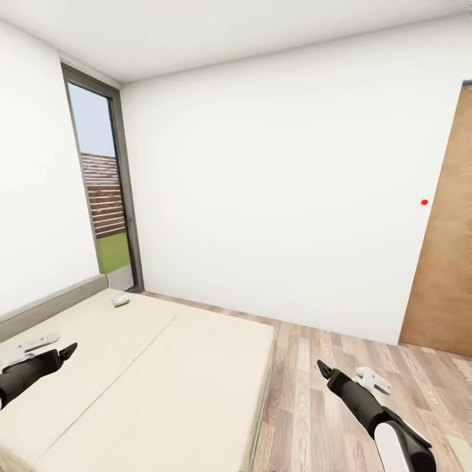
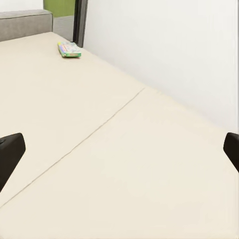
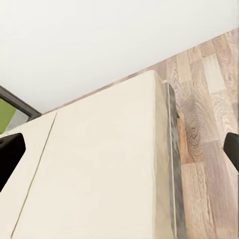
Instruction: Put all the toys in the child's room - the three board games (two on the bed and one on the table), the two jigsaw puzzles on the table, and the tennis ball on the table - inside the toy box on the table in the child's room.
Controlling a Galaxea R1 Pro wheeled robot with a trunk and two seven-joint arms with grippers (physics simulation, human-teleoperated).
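Head view: The robot stands at the foot of the bed [image 1: 164, 367], which carries a beige mattress and a grey-brown headboard at the far left. One board game [image 1: 120, 300], a small flat box with a green-and-white cover, lies on the mattress near the headboard corner, close to the tall window [image 1: 105, 190]. It is well apart from both arms. The left gripper [image 1: 65, 352] hangs over the near left part of the mattress; the right gripper [image 1: 323, 369] hangs over the wooden floor [image 1: 328, 367] beside the bed. A brown door [image 1: 446, 262] stands at the right. The toy box and the table are not to be placed from this position.

Left wrist view: The board game [image 2: 68, 50] lies flat on the mattress, far ahead of the fingers. The two dark fingertips [image 2: 10, 154] sit at opposite edges of the picture with bare mattress between them: the left gripper is spread wide and holds nothing.

Right wrist view: The fingertips [image 3: 10, 157] likewise stand wide apart, with the bed edge and floor between them; the right gripper is released and empty.

Handling judgement: The box appears light, stiff and thin, probably with a smooth printed cover that may slip. The mattress will likely yield under pressure. A hold across the short sides, pinching the box edges, seems most secure.
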